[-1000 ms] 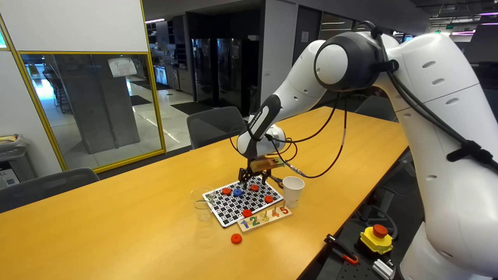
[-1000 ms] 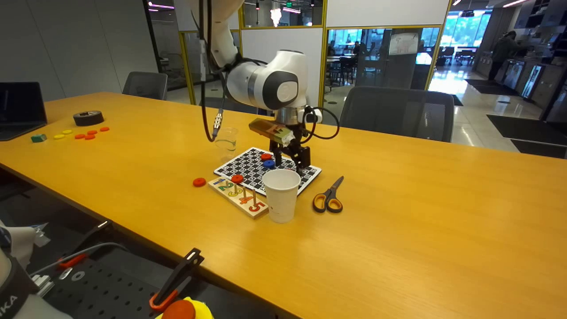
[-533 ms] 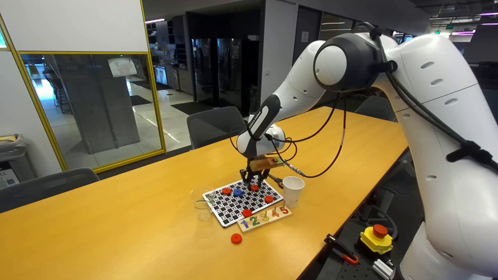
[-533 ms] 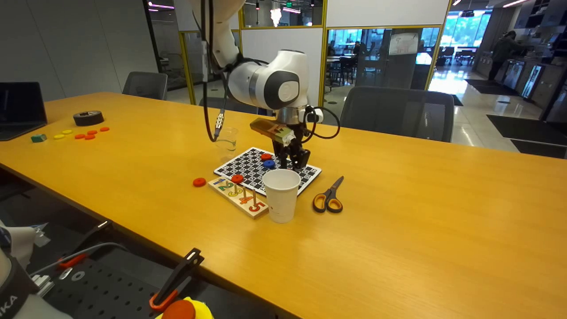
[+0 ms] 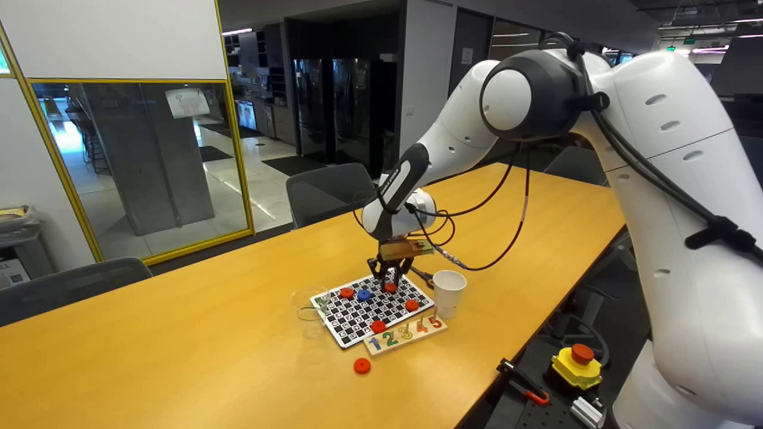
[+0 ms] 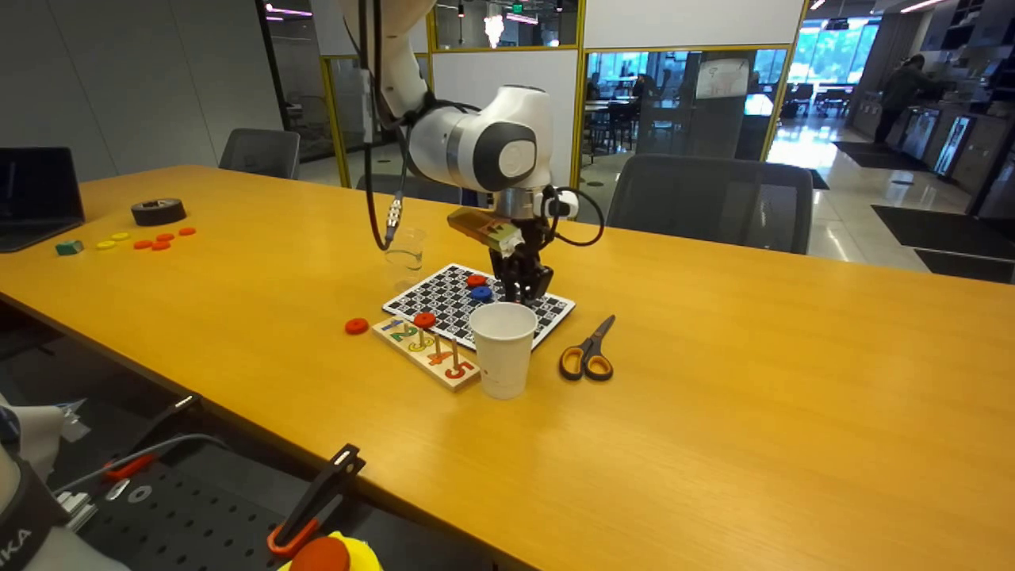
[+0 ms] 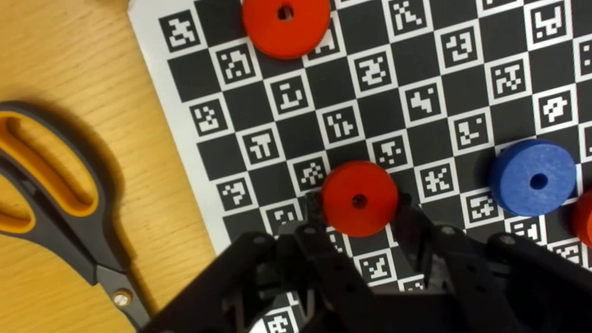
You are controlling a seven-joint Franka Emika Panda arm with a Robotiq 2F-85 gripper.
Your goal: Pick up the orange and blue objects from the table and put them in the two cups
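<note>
In an exterior view, a white robot arm [image 5: 633, 112] arches over the right of the frame, its black gripper [image 5: 390, 286] pointing down at a round orange-red disc [image 5: 390, 288] near center. A round blue disc [image 5: 363, 295] and further orange-red discs [image 5: 412, 305] lie on a flat black-and-white checkered board [image 5: 386, 307]. A clear cup [image 5: 312, 316] stands near the board's left corner and a white paper cup [image 5: 449, 293] near its right; a pale wooden number strip [image 5: 398, 339] with pegs lies just below.

In an exterior view, the white paper cup stands upright at center on the long yellow wooden bench [image 6: 753, 404], with black-and-orange scissors [image 6: 589, 346] to its right. A roll of black tape [image 6: 158, 216] and a dark laptop [image 6: 38, 190] sit at upper left.

In the wrist view, the gripper fills the bottom of the frame, clamped on the orange-red disc, a finger [image 7: 414, 222] against each side; whether the disc touches the board cannot be told. The blue disc lies at right, the scissors at far left.
</note>
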